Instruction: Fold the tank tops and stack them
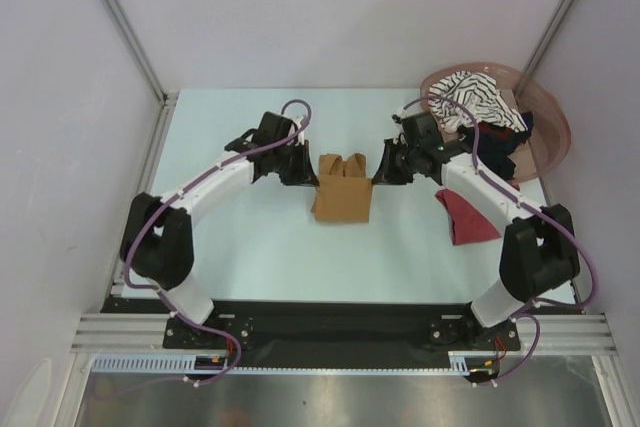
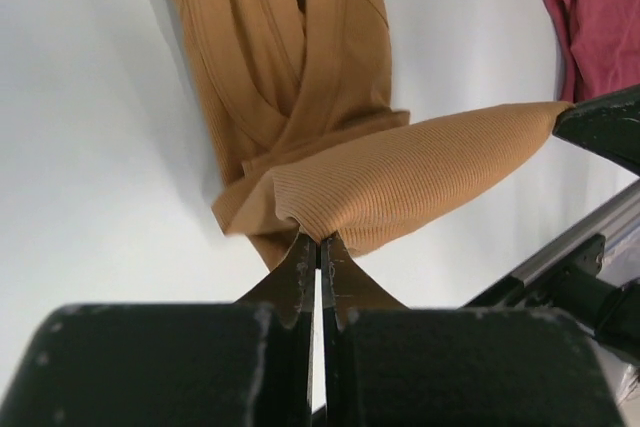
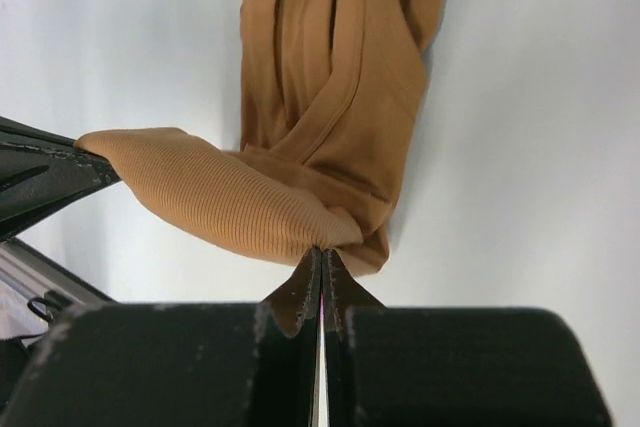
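Note:
The mustard-brown tank top [image 1: 342, 192] lies partly folded in the middle of the table, its hem edge lifted and stretched between both grippers. On the left end of that edge my left gripper [image 1: 312, 179] is shut; in the left wrist view the closed fingertips [image 2: 320, 240] pinch the ribbed cloth [image 2: 420, 177]. My right gripper [image 1: 380, 177] is shut on the other end, its tips [image 3: 322, 250] biting the cloth [image 3: 220, 197]. The dark red tank top [image 1: 467, 215] lies folded on the table at the right. A black-and-white striped top [image 1: 480, 95] and a dark one [image 1: 497, 147] lie in the basket.
The pinkish-brown oval basket [image 1: 553, 127] stands tilted at the back right corner, close behind my right arm. White walls and metal posts close the table on the left, right and back. The dark red top [image 2: 600, 17] shows at the upper right of the left wrist view.

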`<state>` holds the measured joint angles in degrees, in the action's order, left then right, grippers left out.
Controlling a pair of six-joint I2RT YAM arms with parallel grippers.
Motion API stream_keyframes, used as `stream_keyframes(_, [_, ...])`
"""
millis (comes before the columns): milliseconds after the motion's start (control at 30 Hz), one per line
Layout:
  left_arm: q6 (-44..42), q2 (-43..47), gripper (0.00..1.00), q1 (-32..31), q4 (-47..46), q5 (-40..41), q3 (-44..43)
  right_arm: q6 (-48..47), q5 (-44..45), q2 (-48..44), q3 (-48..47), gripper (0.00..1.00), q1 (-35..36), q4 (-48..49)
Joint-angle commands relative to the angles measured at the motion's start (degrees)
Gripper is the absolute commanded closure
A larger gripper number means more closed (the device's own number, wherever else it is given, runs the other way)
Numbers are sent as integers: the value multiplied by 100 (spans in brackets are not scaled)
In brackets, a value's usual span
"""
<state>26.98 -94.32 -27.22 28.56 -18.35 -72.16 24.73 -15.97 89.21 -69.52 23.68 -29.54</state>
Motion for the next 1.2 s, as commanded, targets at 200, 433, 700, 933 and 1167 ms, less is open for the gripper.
stream_keyframes(200, [26, -1104, 100, 489, -184, -424, -1114, -241, -337, 1177, -1248, 100, -373, 71])
stream_keyframes(433, [-9, -1782, 99, 709, -34, -459, -1906, -223, -425, 1915, -1960, 100, -504, 45])
stream_keyframes(700, [-9, -2634, 98, 771, 168, -485, -2786, -206, -416, 2680, -2812, 100, -681, -174])
stream_keyframes(933, [114, -3057, 92, 815, 1, -441, -2962, -65, -285, 3172, -3103, 92, -742, 80])
stream_keyframes(1167, [176, -3241, 75, 868, -78, -371, -3199, 49, -363, 3594, -3603, 89, -848, 230])
